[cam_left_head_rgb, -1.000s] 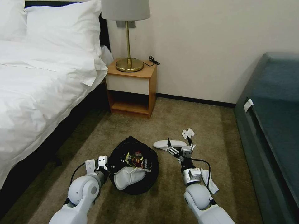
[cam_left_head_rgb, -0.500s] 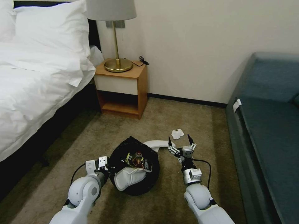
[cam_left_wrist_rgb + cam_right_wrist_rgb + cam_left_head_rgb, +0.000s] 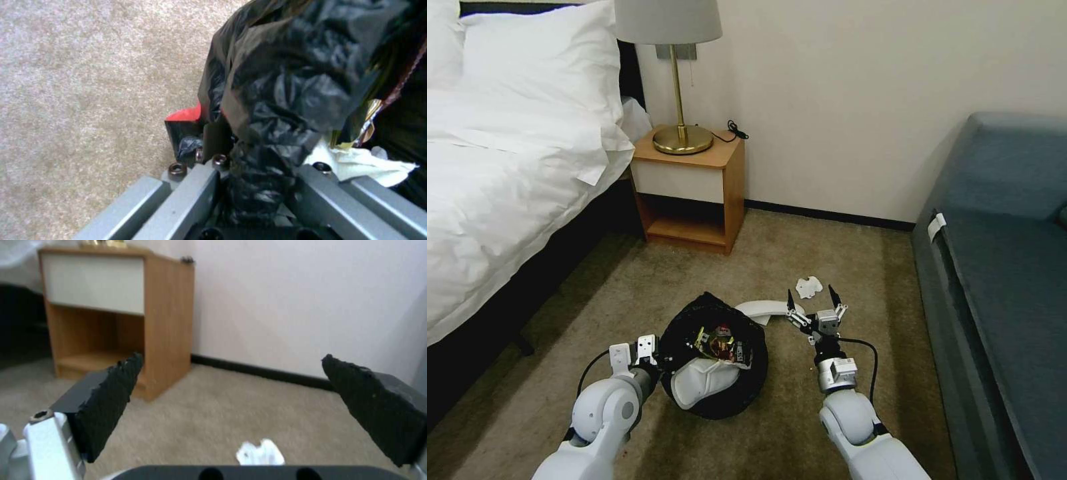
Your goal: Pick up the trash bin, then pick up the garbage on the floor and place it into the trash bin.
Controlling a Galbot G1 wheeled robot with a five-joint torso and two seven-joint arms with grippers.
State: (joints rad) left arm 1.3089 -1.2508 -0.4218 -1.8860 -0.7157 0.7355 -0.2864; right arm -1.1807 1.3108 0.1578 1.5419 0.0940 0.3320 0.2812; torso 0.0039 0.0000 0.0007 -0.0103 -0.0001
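The left claw is clamping the trash bin by its bagged rim, left of the bin. Right of the bin, the right claw is hovering spread apart; the crumpled tissue is lying just beyond it, so descending centred, pinching its bulk, seems wisest

- A plain cream wall runs across the back, with a dark skirting strip along its foot.
- Worn beige carpet covers the floor.
- 1 bed with white linen and 2 pillows stands at the left.
- A wooden nightstand sits beside the bed, against the wall.
- A brass lamp with a pale shade stands on the nightstand's top.
- A blue-grey sofa fills the right side.
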